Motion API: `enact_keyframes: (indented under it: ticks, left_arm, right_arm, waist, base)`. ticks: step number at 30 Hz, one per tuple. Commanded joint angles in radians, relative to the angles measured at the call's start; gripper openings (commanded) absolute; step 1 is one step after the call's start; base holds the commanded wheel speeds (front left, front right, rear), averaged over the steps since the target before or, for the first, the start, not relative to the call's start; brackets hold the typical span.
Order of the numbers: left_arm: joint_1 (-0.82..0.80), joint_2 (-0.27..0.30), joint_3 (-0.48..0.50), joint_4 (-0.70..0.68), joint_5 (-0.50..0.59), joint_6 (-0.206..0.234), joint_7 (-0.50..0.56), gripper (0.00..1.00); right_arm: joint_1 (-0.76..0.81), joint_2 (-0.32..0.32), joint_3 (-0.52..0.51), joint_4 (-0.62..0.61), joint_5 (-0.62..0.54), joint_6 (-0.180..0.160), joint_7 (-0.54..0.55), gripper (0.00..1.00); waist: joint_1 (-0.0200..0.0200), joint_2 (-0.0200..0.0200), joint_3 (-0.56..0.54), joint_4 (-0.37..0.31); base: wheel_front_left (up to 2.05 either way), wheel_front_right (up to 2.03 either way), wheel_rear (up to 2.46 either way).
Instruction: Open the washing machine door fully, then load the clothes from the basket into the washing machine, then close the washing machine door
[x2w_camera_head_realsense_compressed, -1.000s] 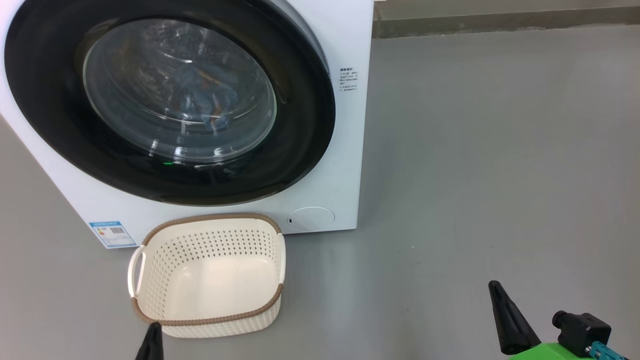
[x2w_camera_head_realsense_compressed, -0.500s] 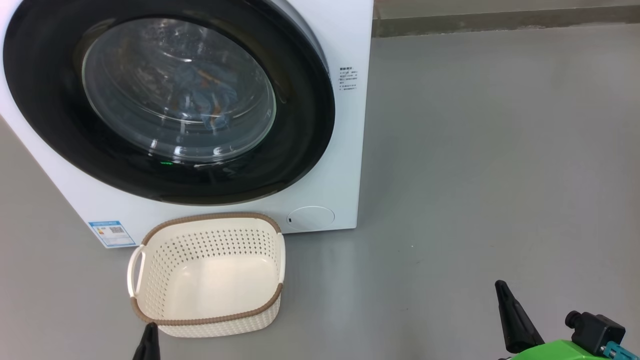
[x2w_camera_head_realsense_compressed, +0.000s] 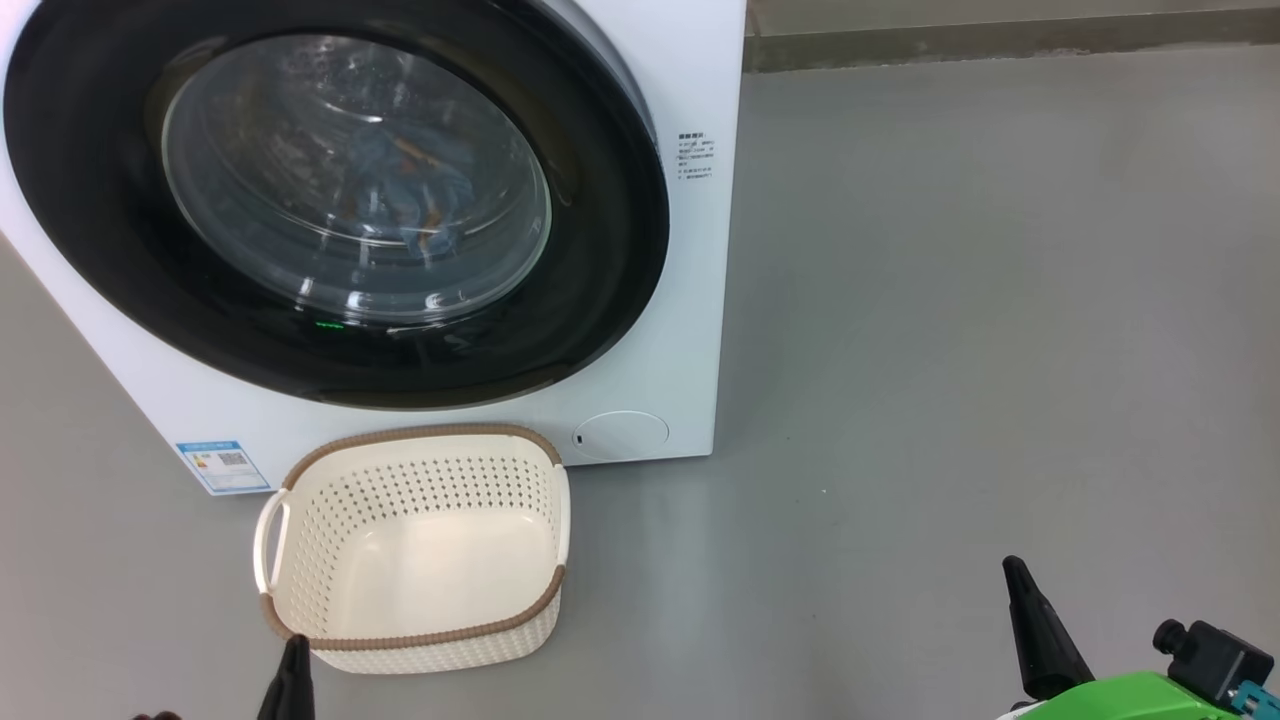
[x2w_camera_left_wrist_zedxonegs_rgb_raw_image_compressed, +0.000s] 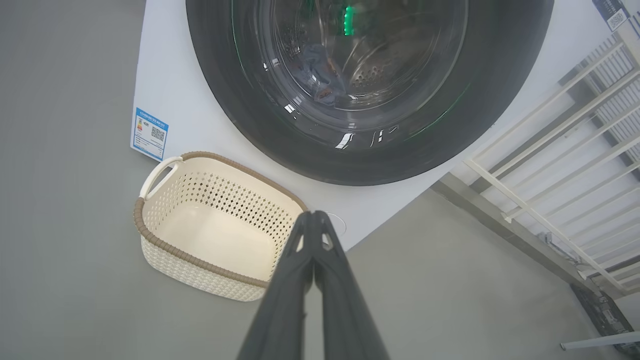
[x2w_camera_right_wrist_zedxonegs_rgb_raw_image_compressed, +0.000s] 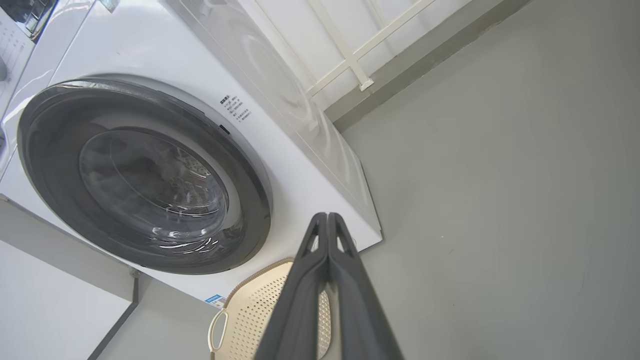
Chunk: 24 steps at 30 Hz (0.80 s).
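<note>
The white washing machine fills the upper left of the head view, its black-ringed door shut flush against the front. Behind the glass lie the light blue clothes, also seen through the door glass as clothes in the left wrist view. The cream basket stands empty on the floor before the machine. My left gripper is shut, just at the basket's near rim. My right gripper is shut, low at the right, far from the machine. Both wrist views show the fingers pressed together, left gripper and right gripper.
Grey floor spreads wide to the right of the machine. A blue label sticker and a round filter cap mark the machine's lower front. A white railing runs along the wall beside the machine.
Both grippers have slid a little in the head view, the right one further right. Door, clothes and basket keep their places.
</note>
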Motion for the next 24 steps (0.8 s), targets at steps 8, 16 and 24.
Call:
enact_keyframes:
  ticks: [8, 16, 24]
  left_arm:
    - [-0.062, 0.022, 0.025, -0.013, -0.108, -0.001, 0.026, 0.00]
    - [-0.076, 0.023, 0.031, -0.008, -0.198, -0.001, 0.049, 0.00]
    - [-0.091, 0.025, 0.038, -0.002, -0.288, -0.001, 0.072, 0.00]
  right_arm:
    - [-0.050, -0.012, 0.000, -0.021, 0.113, -0.002, 0.025, 0.00]
    - [-0.058, -0.013, -0.006, -0.019, 0.200, -0.003, 0.048, 0.00]
    - [-0.065, -0.014, -0.012, -0.018, 0.288, -0.003, 0.071, 0.00]
  waist:
    - [-0.0001, -0.0001, 0.001, -0.001]
    - [-0.0001, -0.0001, 0.003, -0.001]
    - [-0.0001, -0.0001, 0.004, -0.002]
  base:
    - [0.00, 0.00, 0.00]
    - [0.00, 0.00, 0.00]
    - [0.00, 0.00, 0.00]
